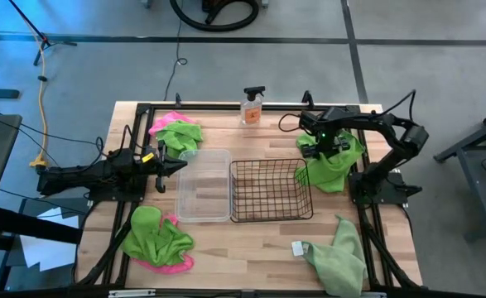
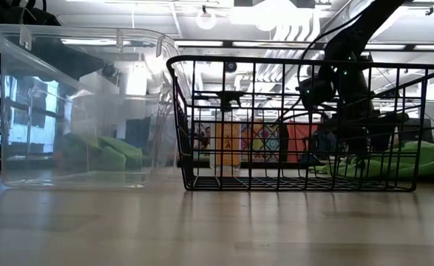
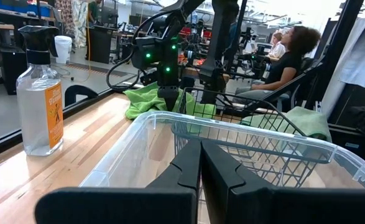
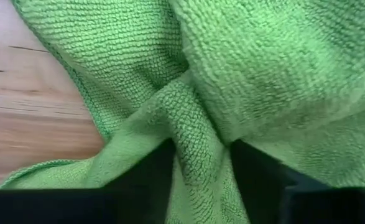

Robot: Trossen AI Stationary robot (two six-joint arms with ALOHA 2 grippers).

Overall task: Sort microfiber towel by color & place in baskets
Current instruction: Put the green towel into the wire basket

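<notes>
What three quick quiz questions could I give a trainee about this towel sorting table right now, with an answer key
1. True or false: the black wire basket already holds a towel.
2. Which gripper is pinching a fold of the green towel: A left, B right?
3. What stands at the table's far edge, beyond the clear tub?

Key
1. False; the basket and the tub both look empty.
2. B; the right gripper has a ridge of green cloth between its fingers, while the left gripper is shut and holds nothing, pointed at the tub.
3. A spray bottle.
</notes>
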